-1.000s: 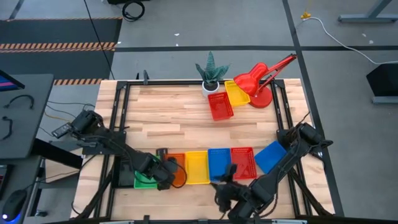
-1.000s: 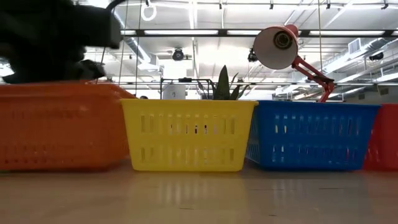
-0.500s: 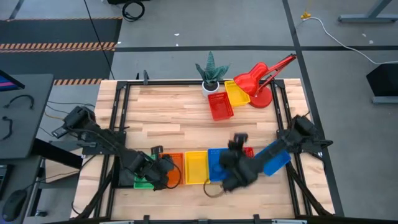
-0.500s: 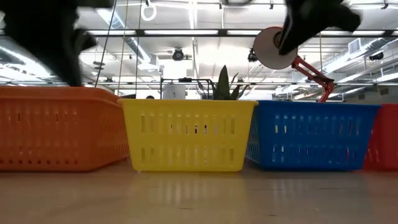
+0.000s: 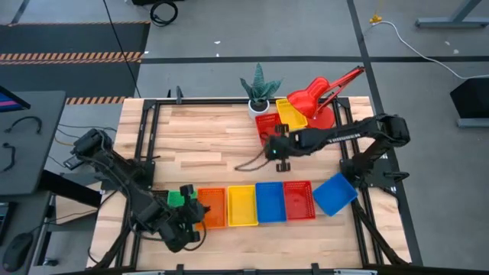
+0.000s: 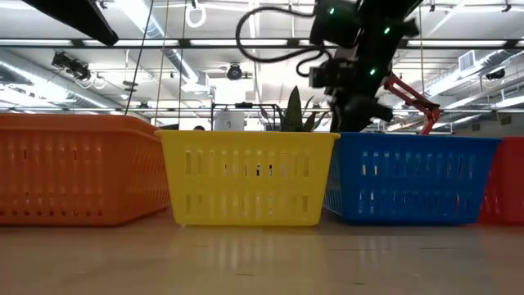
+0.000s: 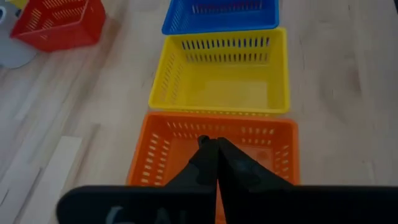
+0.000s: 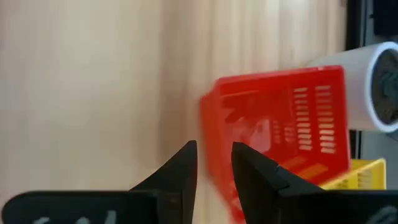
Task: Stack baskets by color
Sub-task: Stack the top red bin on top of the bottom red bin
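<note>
At lower left, the left claw [image 5: 189, 221] is hovering clenched and empty beside the mesh-sided orange basket [image 5: 212, 208]. Toward upper centre, the right claw [image 5: 279, 150] is hanging parted beside the red plastic basket [image 5: 267, 126] on the wooden desk [image 5: 206, 145].

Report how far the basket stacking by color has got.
Done: a front row of orange basket, yellow basket, blue basket and red basket stands side by side. In hand: the right end effector, fingers apart, reaches toward the far red basket. Left: that one, the far yellow basket and the loose blue basket. The left end effector waits shut.
</note>
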